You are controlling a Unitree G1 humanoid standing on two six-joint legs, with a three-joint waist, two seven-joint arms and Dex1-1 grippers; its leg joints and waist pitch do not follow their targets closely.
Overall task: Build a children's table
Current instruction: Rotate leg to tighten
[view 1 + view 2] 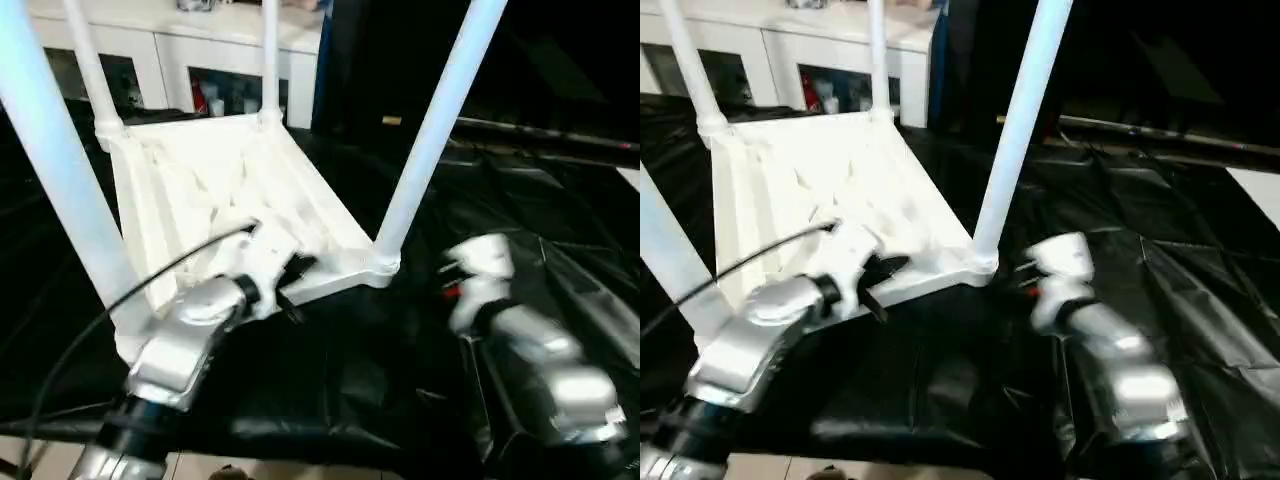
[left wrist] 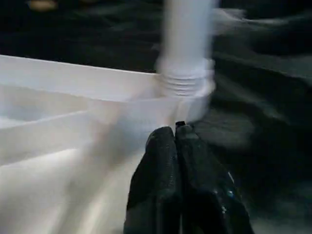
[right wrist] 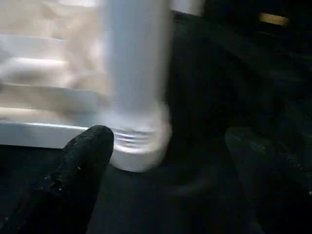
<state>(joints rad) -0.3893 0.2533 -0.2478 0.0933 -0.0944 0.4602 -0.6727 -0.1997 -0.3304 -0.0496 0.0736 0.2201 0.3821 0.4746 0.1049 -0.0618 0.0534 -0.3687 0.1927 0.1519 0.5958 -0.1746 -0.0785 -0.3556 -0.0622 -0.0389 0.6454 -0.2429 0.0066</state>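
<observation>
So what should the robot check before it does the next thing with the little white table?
1. All four legs standing in the tabletop sockets: ok.
2. Near right leg seated in its corner socket: cannot tell how tight.
3. Left pincer shut, holding nothing, at the tabletop edge: ok.
4. Right pincer open with that leg's base ahead of its fingers, not touching: ok.
5. Black cloth wrinkled under the table: cannot tell if it slips.

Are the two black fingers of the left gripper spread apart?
No, in the left wrist view the left gripper has its fingers pressed together, beside the tabletop.
</observation>
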